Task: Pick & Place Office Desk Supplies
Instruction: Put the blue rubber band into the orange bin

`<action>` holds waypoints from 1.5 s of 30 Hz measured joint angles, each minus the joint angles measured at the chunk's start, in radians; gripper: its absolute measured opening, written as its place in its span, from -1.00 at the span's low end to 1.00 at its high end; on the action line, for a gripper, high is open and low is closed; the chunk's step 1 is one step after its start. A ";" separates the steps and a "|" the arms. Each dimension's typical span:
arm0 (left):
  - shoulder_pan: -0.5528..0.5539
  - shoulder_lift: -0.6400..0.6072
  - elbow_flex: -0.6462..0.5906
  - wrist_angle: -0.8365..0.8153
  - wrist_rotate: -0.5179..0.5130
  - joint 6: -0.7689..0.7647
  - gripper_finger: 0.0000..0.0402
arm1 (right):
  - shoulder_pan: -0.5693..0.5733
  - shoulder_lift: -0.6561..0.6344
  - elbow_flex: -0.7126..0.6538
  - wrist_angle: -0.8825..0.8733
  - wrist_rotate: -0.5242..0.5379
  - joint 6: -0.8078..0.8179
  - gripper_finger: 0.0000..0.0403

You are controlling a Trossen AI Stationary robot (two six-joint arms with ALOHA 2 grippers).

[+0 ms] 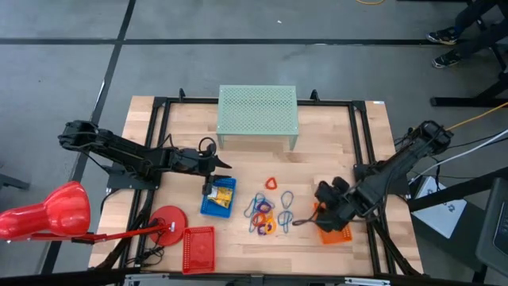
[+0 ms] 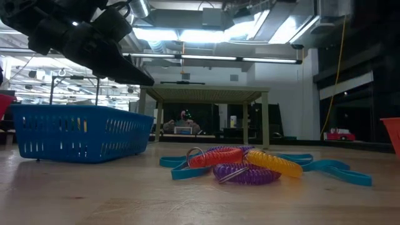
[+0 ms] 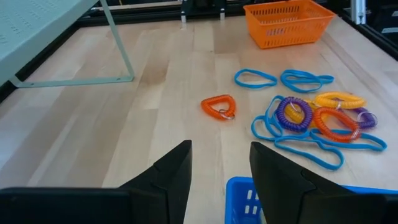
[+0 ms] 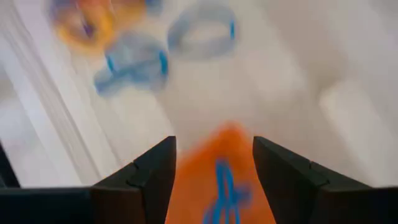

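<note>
The right gripper hangs over the orange tray with its fingers spread and nothing between them; a blue loop lies in the tray just under it — it seems to be delivered. The left gripper waits above the edge of the blue tray, also open and empty. This tray already holds a yellow packet.

Much work is left, as far as one can judge. A pile of loops — blue, purple, orange and yellow — lies on the table between the two trays, and one orange loop lies apart, nearer to the green stand. The red tray looks empty.
</note>
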 joint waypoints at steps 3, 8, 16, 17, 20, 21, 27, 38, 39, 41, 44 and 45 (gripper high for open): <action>0.000 0.000 0.000 0.000 0.001 -0.003 -0.21 | -0.071 -0.003 0.037 0.050 0.098 -0.053 0.07; 0.000 0.000 -0.001 0.005 0.000 -0.001 -0.21 | -0.204 0.047 0.039 0.220 0.055 -0.268 0.02; 0.000 0.000 -0.001 0.017 0.009 0.004 -0.21 | -0.361 0.218 0.008 0.264 -0.092 -0.417 -0.06; 0.000 0.000 -0.001 0.018 0.009 0.005 -0.21 | -0.373 0.246 0.004 0.266 -0.114 -0.425 -0.06; 0.000 0.000 -0.001 0.027 0.010 0.005 -0.21 | -0.397 0.307 0.004 0.274 -0.122 -0.450 -0.04; 0.000 0.000 -0.001 0.026 0.010 0.005 -0.21 | -0.402 0.322 0.004 0.282 -0.125 -0.458 -0.04; 0.000 0.000 -0.001 0.026 0.010 0.006 -0.21 | -0.410 0.378 0.005 0.376 -0.215 -0.485 -0.02; 0.000 0.000 -0.001 0.023 0.010 0.008 -0.21 | -0.409 0.430 0.010 0.364 -0.170 -0.429 -0.33; 0.000 0.000 -0.001 0.023 0.010 0.008 -0.21 | -0.409 0.428 0.008 0.360 -0.169 -0.431 -0.43; 0.000 0.000 -0.001 0.023 0.010 0.008 -0.21 | -0.410 0.428 0.008 0.358 -0.170 -0.444 -0.66; 0.000 0.000 -0.001 0.023 0.010 0.008 -0.21 | -0.410 0.428 0.008 0.363 -0.181 -0.463 -0.94; 0.000 0.000 -0.001 0.023 0.010 0.008 -0.21 | -0.410 0.428 0.008 0.363 -0.183 -0.467 -0.95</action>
